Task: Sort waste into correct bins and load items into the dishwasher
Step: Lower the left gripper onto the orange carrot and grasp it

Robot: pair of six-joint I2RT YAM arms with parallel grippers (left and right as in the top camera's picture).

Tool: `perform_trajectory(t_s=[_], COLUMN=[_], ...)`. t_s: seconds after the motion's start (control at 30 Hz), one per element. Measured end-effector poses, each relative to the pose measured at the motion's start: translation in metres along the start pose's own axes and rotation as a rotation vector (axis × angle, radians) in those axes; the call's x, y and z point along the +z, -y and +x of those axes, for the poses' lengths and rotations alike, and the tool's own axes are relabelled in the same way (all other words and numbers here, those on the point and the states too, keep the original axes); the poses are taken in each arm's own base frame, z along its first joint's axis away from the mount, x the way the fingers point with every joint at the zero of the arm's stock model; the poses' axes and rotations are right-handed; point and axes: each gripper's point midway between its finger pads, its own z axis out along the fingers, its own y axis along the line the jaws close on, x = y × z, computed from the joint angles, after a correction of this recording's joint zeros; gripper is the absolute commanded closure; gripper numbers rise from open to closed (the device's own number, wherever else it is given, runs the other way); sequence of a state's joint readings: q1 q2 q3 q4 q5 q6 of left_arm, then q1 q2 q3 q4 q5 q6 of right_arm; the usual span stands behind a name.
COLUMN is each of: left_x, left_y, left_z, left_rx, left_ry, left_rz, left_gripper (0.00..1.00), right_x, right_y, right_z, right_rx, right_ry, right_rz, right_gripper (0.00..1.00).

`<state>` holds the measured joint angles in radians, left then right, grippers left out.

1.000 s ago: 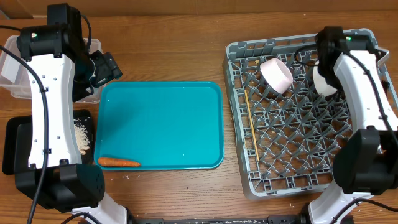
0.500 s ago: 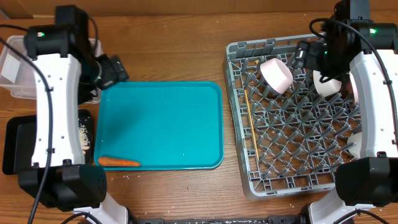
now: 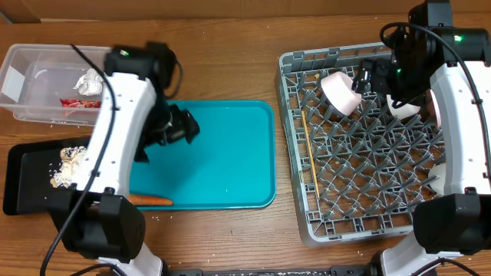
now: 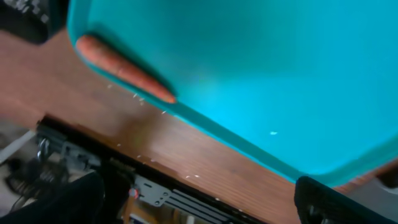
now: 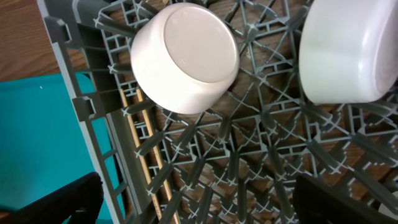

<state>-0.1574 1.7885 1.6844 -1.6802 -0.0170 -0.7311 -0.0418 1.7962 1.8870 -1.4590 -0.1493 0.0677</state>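
Note:
An orange carrot (image 3: 146, 200) lies at the front left corner of the teal tray (image 3: 230, 153); it also shows in the left wrist view (image 4: 124, 70). My left gripper (image 3: 175, 126) hovers open and empty over the tray's left part. The grey dish rack (image 3: 368, 222) holds a pink-white bowl (image 3: 341, 91), a white cup (image 3: 403, 103) and two wooden chopsticks (image 3: 309, 157). My right gripper (image 3: 374, 74) is open and empty above the rack, between the bowl (image 5: 185, 57) and the cup (image 5: 348, 50).
A clear plastic bin (image 3: 31, 115) with wrappers stands at the back left. A black bin (image 3: 27, 184) with food scraps sits left of the tray. Crumbs lie on the wooden table by the tray's front edge.
My left arm has swung right and forward from the clear bin to over the tray. My right gripper has shifted slightly left over the rack.

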Motion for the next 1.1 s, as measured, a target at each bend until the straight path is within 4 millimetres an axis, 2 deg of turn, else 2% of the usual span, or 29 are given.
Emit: perform_trajectory(t_s=[0.1,0.23,0.33,0.43,0.57,0.67,0.77,0.97,1.1], left_x=[0.006,0.008,0.018,0.038,0.078,0.106,0.119,0.127,0.133], left_y=[-0.016,-0.038,-0.055,-0.068,-0.079,-0.082,-0.077,-0.068,-0.067], left_z=[0.013,0.02,0.023,0.016,0.009,0.005,-0.005,-0.018,-0.019], left_rx=[-0.047,-0.125,-0.211,-0.292,-0.39,-0.444,-0.461,-0.462,-0.462], left_ry=[0.037,0.14,0.19,0.202,0.159,0.134,0.156,0.203,0.207], left_rz=[-0.033,0.035,0.083,0.099,0.094,0.115,0.156,0.21,0.215], left_gripper=[0.0,0.0,0.0,0.0,0.0,0.0,0.0,0.0,0.0], right_x=[-0.001,-0.002,-0.003,-0.003,-0.003,-0.003,-0.003,-0.003,-0.003], right_y=[0.008,0.016,0.018,0.018,0.018,0.018,0.018,0.018,0.018], right_z=[-0.001,-0.003,-0.004,-0.004,-0.005,-0.005,-0.005,-0.005,-0.005], right_rx=[0.021,0.038,0.042,0.041,0.042,0.042,0.044,0.044,0.044], right_ry=[0.003,0.01,0.014,0.014,0.016,0.016,0.017,0.017,0.016], right_rz=[0.006,0.013,0.017,0.017,0.017,0.018,0.017,0.017,0.017], right_gripper=[0.0,0.0,0.0,0.0,0.0,0.0,0.0,0.0,0.0])
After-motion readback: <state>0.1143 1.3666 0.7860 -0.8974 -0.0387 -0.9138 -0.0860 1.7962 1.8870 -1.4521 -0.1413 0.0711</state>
